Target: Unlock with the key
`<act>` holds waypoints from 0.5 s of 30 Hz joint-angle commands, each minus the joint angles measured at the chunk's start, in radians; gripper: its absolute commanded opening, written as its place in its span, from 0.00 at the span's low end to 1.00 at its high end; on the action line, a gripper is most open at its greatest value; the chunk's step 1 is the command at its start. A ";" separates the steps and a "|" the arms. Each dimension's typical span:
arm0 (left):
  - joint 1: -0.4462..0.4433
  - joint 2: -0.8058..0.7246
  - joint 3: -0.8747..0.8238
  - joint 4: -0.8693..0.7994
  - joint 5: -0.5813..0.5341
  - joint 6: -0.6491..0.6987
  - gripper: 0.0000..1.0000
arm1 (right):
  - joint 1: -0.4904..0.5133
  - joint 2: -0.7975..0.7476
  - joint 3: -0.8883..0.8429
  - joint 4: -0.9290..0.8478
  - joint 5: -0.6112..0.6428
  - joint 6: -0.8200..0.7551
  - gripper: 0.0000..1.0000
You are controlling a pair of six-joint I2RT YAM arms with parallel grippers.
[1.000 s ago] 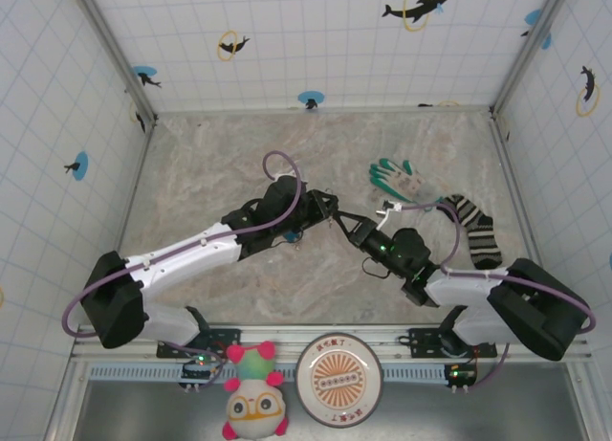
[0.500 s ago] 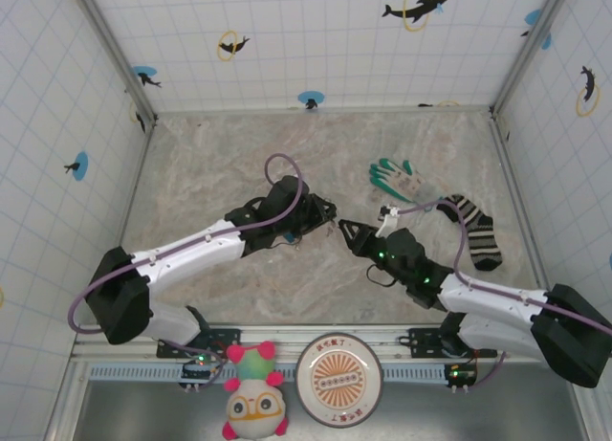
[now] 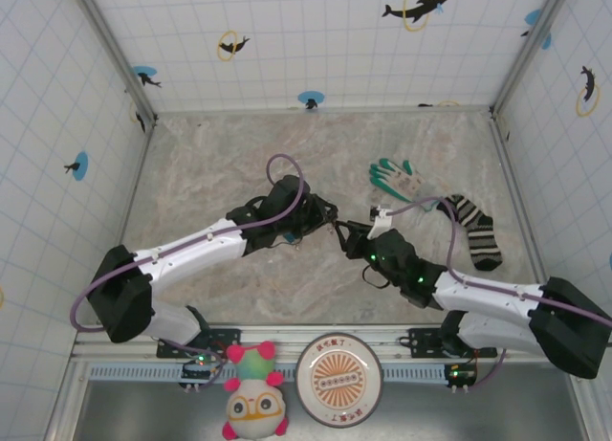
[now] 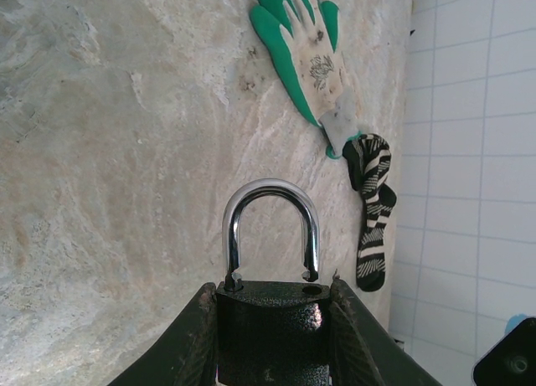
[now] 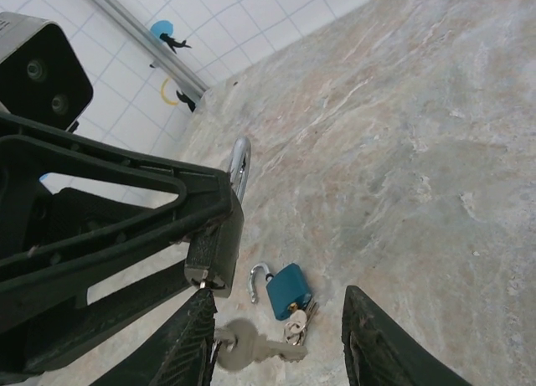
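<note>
Key below the held padlock

Key (image 5: pixel 249 349), blurred and silver, sits lower left in the right wrist view, just under the black padlock (image 5: pixel 216 250). The right gripper (image 5: pixel 275 306) has its jaws spread, pinching nothing. The left gripper (image 4: pixel 272 301) jaws pinch that padlock. Beyond, on the bench (image 5: pixel 419 151), lies a blue padlock (image 5: pixel 287 289).

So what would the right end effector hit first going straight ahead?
Probably the silvery key just ahead, below the black padlock; depth is unclear, so it might miss and reach the tabletop.
</note>
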 commanded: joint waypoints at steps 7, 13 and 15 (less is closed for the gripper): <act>0.000 -0.002 0.031 -0.007 0.009 -0.004 0.00 | 0.012 0.007 0.054 0.046 0.035 -0.014 0.42; 0.002 -0.003 0.031 -0.013 -0.001 -0.005 0.00 | 0.018 -0.089 -0.011 -0.012 0.089 -0.001 0.42; 0.002 0.000 0.032 -0.011 0.001 -0.005 0.00 | 0.024 -0.118 -0.029 -0.019 0.096 -0.001 0.43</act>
